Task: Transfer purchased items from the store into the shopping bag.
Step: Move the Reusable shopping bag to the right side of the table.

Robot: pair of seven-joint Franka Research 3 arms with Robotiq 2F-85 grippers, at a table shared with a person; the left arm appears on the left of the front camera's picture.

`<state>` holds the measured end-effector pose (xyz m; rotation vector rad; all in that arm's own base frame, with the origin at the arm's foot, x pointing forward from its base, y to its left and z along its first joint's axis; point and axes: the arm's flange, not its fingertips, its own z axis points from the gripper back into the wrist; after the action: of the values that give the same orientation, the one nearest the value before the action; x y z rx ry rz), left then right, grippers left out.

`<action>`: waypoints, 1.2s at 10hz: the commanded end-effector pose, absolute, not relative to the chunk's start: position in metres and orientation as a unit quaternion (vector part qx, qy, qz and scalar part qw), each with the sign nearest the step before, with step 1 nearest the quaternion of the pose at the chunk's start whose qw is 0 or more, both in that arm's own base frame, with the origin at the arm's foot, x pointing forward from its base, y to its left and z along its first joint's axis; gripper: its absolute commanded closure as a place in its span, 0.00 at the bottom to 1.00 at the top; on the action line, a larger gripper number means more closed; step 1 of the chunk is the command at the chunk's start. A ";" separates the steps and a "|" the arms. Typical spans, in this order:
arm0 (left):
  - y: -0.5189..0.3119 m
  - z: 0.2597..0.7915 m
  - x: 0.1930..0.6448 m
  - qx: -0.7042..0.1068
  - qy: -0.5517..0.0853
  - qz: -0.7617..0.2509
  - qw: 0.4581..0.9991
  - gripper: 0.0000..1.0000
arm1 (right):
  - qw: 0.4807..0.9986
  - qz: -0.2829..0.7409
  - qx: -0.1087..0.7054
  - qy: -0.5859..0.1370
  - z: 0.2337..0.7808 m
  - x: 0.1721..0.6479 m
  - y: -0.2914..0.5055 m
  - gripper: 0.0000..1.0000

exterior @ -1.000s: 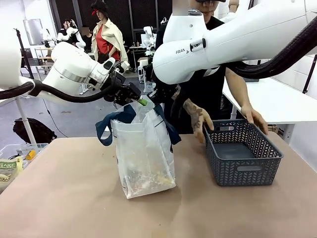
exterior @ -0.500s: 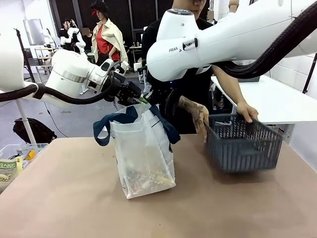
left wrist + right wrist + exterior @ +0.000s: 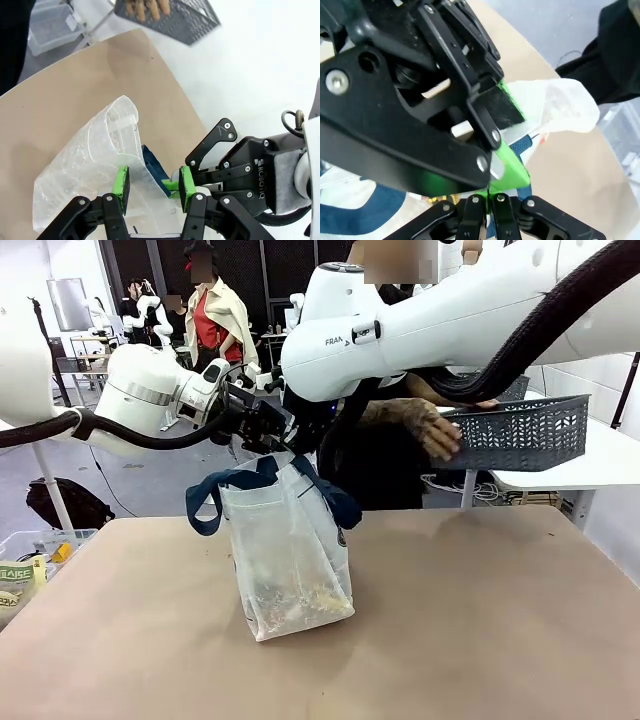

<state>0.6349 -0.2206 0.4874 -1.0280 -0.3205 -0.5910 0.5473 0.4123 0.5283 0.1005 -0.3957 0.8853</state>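
Note:
The shopping bag (image 3: 287, 550) stands upright mid-table, translucent white with navy handles, and yellowish purchased items (image 3: 300, 600) show through its bottom. My left gripper (image 3: 278, 434) hovers at the bag's top; its green pads (image 3: 121, 182) stand apart with the bag's rim (image 3: 131, 150) running between them. My right gripper (image 3: 171, 186) is shut on the bag's rim by the navy strap (image 3: 152, 167), and its fingertips (image 3: 495, 186) are pressed together. The person's hand (image 3: 432, 430) holds the store (image 3: 520, 430), the dark grey basket, up in the air at the right.
The brown table (image 3: 480, 620) is bare to the right of the bag. A clear tub with packets (image 3: 25, 565) sits at the left edge. A white table (image 3: 560, 468) stands behind on the right. My right arm (image 3: 420, 330) spans the top of the front view.
The person has lifted the basket off the table and raised it up and back to the right. My right gripper shifted slightly left at the bag's top; the bag stays put.

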 end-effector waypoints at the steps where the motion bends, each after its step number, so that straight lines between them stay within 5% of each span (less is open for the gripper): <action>1: -0.219 0.488 0.642 -0.496 -0.147 -0.282 0.808 0.47 | 0.875 0.447 0.032 -0.185 0.530 0.557 0.424 1.00; 12: -0.227 0.481 0.651 -0.500 -0.106 -0.283 0.812 0.47 | 0.847 0.499 0.022 -0.182 0.524 0.551 0.457 1.00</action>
<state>0.6463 -0.2195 0.4715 -1.0432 -0.2641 -0.6077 0.5458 0.4469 0.5280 0.0575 -0.3650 1.0208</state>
